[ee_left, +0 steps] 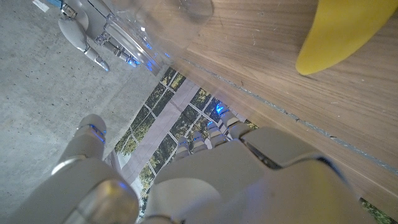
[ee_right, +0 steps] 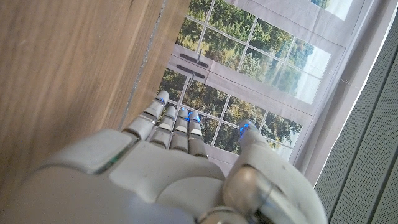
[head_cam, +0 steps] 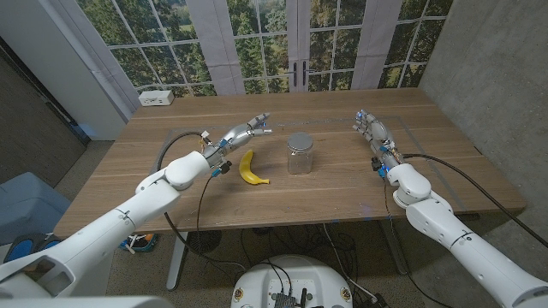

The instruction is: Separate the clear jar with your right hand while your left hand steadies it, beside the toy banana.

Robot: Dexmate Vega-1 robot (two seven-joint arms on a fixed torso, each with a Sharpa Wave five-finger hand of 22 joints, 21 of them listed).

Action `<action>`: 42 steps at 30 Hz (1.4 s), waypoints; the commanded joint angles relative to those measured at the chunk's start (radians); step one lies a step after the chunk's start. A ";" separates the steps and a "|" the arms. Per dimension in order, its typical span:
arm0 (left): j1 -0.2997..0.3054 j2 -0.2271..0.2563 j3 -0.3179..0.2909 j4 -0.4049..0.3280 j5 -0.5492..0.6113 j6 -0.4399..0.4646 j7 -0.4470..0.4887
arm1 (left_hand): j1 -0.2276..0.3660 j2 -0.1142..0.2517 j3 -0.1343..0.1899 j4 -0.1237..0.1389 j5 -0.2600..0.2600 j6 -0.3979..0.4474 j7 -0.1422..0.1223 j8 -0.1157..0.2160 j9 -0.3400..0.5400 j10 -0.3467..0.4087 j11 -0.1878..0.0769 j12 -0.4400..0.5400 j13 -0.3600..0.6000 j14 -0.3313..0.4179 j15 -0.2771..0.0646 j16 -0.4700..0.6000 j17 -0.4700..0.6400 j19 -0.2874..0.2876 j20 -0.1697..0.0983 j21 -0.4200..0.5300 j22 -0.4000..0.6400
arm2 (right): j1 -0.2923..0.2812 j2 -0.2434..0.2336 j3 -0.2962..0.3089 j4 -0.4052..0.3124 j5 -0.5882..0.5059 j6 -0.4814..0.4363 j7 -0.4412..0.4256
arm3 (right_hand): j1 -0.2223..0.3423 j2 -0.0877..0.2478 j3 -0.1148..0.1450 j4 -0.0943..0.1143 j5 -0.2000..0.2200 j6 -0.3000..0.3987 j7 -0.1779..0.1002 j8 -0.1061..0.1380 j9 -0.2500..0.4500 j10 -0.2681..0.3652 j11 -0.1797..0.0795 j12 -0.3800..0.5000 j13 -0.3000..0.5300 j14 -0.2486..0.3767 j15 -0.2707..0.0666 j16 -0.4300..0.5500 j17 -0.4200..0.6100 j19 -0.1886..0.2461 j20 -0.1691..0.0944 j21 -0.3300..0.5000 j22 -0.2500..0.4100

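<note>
Two robot hands empty, fingers spread. Clear jar [head_cam: 300, 153] upright on surface [head_cam: 342, 188], toy banana [head_cam: 250, 168] just left. Left robot hand [head_cam: 246, 131] behind banana; right robot hand [head_cam: 371, 130] well right of jar.

My wooden table [head_cam: 171, 171] carries a white power strip [head_cam: 157, 98] at its far left corner. Beyond it stand tall paned windows [head_cam: 257, 43] with trees outside and a double door [head_cam: 298, 51] between them. A blue bin [head_cam: 26, 205] sits on the floor to my left.

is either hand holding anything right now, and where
Nothing is held: left hand and right hand are both open, apart from the clear lidded jar.
</note>
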 commanded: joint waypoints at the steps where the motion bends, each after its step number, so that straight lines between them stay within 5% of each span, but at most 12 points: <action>1: -0.039 0.007 0.033 -0.003 0.055 0.027 -0.038 | 0.019 -0.003 -0.003 -0.004 0.007 0.012 -0.003 0.010 0.006 0.006 -0.002 0.006 0.004 -0.004 -0.014 0.003 0.005 0.008 0.006 -0.005 0.002 | -0.036 -0.021 0.005 -0.071 -0.069 -0.019 -0.068 | 0.025 -0.005 0.002 -0.015 0.005 0.004 0.003 0.003 0.005 0.008 -0.001 0.004 0.002 0.010 0.005 -0.003 -0.001 0.012 0.002 -0.005 0.001; 42: -0.141 -0.016 0.134 0.030 0.151 0.116 -0.131 | 0.114 -0.017 -0.011 -0.004 0.020 0.052 0.027 0.027 0.009 0.054 -0.049 0.019 0.006 0.022 -0.015 0.008 0.005 0.037 0.024 -0.034 0.002 | -0.114 -0.048 0.015 -0.214 -0.220 -0.026 -0.152 | 0.041 -0.020 0.001 -0.061 0.011 0.005 0.006 0.003 0.005 0.009 0.002 0.003 -0.003 0.012 0.012 -0.006 -0.018 0.016 0.010 -0.011 0.002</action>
